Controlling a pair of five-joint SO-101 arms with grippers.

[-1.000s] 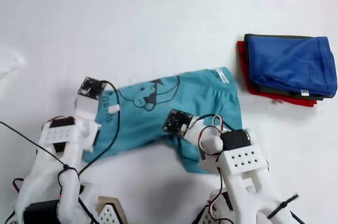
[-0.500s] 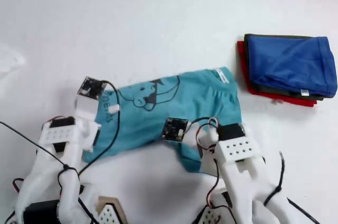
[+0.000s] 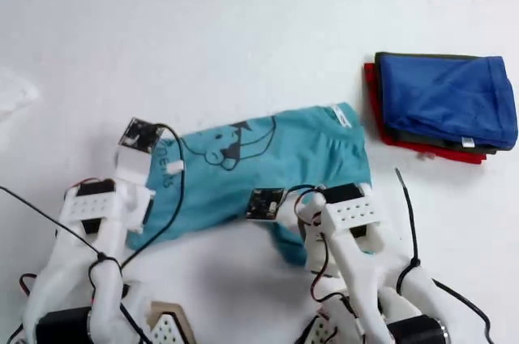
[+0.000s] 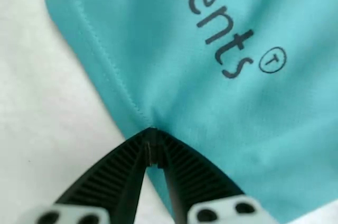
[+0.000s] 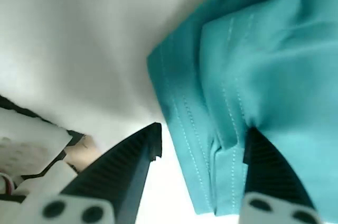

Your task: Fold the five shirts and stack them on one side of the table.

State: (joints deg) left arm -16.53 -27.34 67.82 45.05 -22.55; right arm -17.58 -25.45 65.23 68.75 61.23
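The teal shirt (image 3: 268, 161) is shown lying folded in half lengthwise, print upward, near the middle of the front edge of the bench (image 3: 243, 36). A stack of folded shirts (image 3: 442, 105), topped by a blue one, is kept by the right edge, well apart from it. Within the last second the right arm has been moved out from the front edge and swung leftward. Its wrist has been brought in over the shirt's near right corner. The left arm and the shirt itself are left where they were. The left claw (image 4: 153, 147) is seen clamped together on the stitched hem at the shirt's left end, and the cloth is puckered at the pinch. The right claw (image 5: 205, 134) is held apart, with a doubled, seamed edge of the shirt lying between its fingers and nothing yet pinched. The shift is judged to be a lining-up for a second grasp, so that both ends can be held before the cloth is lifted and turned over on itself. The fold of this shirt is judged already begun. With three layers, blue, dark and red, made out in the stack, a good share of the work is taken to be done. Care is judged to be needed that the whole doubled edge is caught, not just its top layer.
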